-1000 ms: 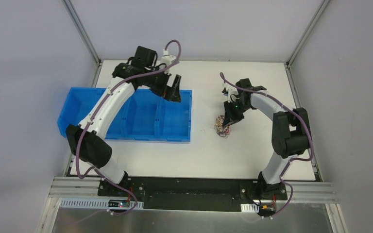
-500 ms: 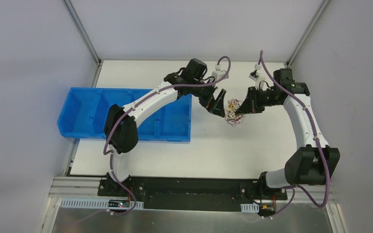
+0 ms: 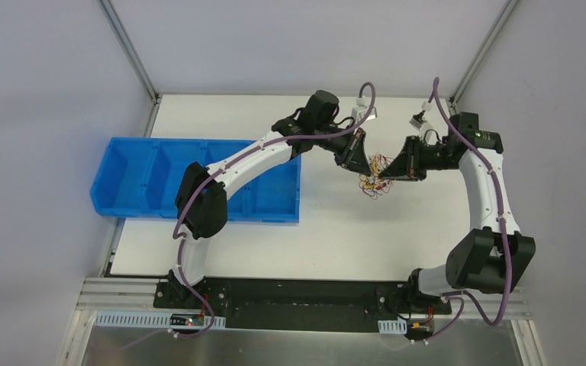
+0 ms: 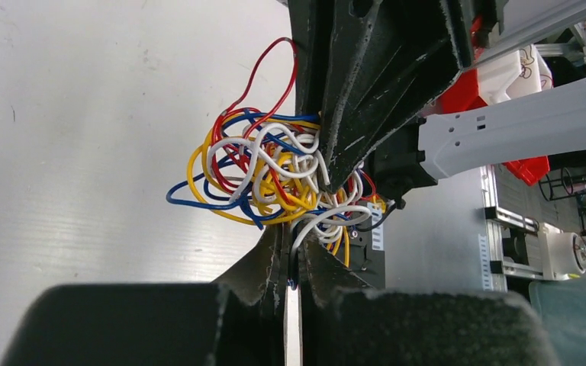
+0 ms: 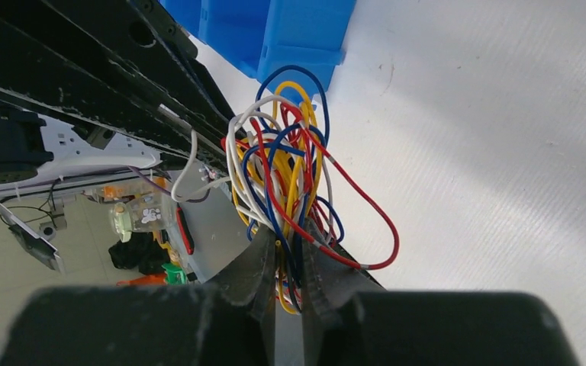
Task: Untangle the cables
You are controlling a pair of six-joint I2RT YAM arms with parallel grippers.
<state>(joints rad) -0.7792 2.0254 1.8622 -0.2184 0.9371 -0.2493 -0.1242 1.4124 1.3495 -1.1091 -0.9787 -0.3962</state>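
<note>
Left wrist view shows my left fingers (image 4: 261,268) almost closed, pinching one white strand at the edge of the cables (image 4: 275,171). My right fingers (image 5: 253,276) are also narrow; they clamp several strands, blue, red and yellow, from the opposite side. The knot hangs between both, lifted above the worktop (image 3: 313,236), a little to the right of the blue bin (image 3: 133,183). I judge the step is to draw the white strand out. To do it well, I should pull slowly toward the blue bin while the right side holds firm. If the loops tighten, I should relax and choose another strand.
</note>
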